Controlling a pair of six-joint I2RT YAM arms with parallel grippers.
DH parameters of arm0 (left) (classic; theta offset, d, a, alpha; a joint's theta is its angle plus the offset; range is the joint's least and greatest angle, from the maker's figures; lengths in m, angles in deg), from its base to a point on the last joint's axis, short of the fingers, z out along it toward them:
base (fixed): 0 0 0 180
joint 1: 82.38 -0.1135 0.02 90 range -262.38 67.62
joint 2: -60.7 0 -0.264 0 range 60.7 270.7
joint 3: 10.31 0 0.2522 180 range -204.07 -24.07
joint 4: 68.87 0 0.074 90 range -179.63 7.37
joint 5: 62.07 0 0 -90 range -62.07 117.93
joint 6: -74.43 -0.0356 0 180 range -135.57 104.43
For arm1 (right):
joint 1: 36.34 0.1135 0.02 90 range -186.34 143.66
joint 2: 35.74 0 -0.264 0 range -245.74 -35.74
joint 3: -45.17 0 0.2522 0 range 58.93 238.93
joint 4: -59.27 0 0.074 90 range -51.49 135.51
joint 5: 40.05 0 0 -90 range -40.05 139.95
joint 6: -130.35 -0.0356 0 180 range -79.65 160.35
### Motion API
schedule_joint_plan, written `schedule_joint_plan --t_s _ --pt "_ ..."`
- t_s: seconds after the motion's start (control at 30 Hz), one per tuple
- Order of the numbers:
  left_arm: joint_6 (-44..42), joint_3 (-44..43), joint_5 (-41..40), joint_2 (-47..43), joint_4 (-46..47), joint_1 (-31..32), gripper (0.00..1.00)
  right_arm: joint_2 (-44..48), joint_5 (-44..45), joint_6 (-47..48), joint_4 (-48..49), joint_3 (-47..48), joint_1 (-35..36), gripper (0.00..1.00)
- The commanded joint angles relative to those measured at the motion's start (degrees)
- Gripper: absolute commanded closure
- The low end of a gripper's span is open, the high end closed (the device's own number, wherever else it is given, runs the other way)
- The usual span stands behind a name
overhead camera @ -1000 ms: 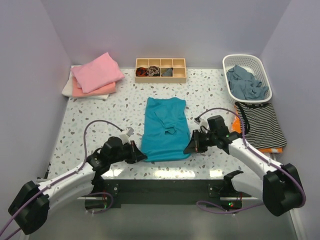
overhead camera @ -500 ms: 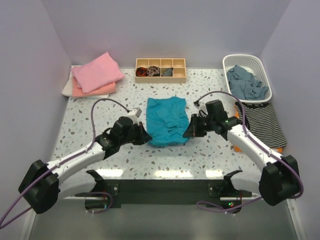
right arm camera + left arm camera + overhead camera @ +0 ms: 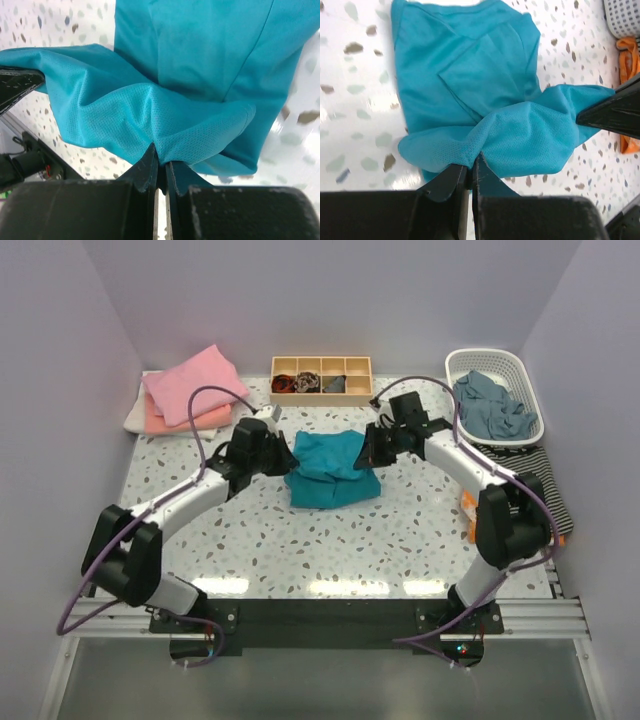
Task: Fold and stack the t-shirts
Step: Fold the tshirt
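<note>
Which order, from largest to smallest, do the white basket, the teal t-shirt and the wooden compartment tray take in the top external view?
1. white basket
2. teal t-shirt
3. wooden tray
The last two are fairly close: the shirt lies bunched mid-fold, while the tray is as wide but shallower.

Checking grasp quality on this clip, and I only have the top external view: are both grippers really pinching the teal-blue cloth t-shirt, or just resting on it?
Observer: The left wrist view shows the left gripper shut on a bunched edge of the teal-blue cloth t-shirt.
Operator: And the right one?
Observer: The right wrist view shows the right gripper shut on a fold of the same edge.
Operator: Is that edge off the table?
Observer: Both wrist views show it hanging as a slack band between the grippers, above the shirt's flat layer on the speckled white table.
</note>
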Motion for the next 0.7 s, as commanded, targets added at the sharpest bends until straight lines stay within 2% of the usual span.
schedule_joint_plan --t_s 0.0,0.1,0.13,0.2,0.23,0.27,0.33,0.37,0.4,0.43,0.47,0.6,0.67 --pt "-4.51 -10.12 4.61 9.24 5.87 -3.20 0.92 -8.39 -0.54 1.20 -0.62 10.63 -2.21 0.95" --pt "-4.87 -16.18 8.21 17.50 7.71 -4.26 0.92 -16.30 -1.94 -0.20 0.44 17.58 -3.96 0.92" --pt "-4.87 -17.69 8.83 19.63 8.16 -4.52 0.92 -18.42 -2.73 -0.56 0.70 21.68 -4.49 0.86" --pt "-4.52 -22.33 11.89 25.50 10.69 -6.19 0.91 -25.25 -5.10 -3.10 3.94 25.31 -5.98 0.85" --pt "-4.43 -23.84 12.79 27.36 11.84 -7.50 0.89 -27.82 -6.24 -3.80 4.82 30.55 -6.51 0.82" --pt "-4.34 -25.77 14.62 31.21 12.81 -8.21 0.82 -30.90 -6.60 -4.77 3.09 34.34 -7.47 0.72" --pt "-4.86 -32.01 16.31 34.66 13.08 -10.05 0.64 -36.08 -6.26 -4.25 2.10 42.86 -8.18 0.64" --pt "-5.04 -33.77 15.01 36.59 12.30 -10.67 0.57 -36.55 -4.43 -4.51 5.24 43.60 -8.80 0.52" --pt "-5.22 -35.36 14.47 36.87 12.73 -11.37 0.55 -36.73 -1.62 -4.17 6.57 44.92 -8.98 0.50" --pt "-5.48 -35.46 13.25 36.70 13.26 -12.77 0.45 -36.38 -0.64 -3.64 8.15 45.19 -9.33 0.46" --pt "-5.31 -35.64 10.97 36.44 12.65 -13.83 0.42 -36.03 1.37 -3.55 10.08 45.54 -10.02 0.45" --pt "-5.39 -35.30 8.31 33.19 8.43 -18.66 0.39 -30.85 5.78 -2.41 12.30 42.23 -11.61 0.44" --pt "-5.57 -32.84 8.57 29.52 8.17 -20.60 0.38 -26.21 7.37 -0.74 13.00 38.79 -11.70 0.36"
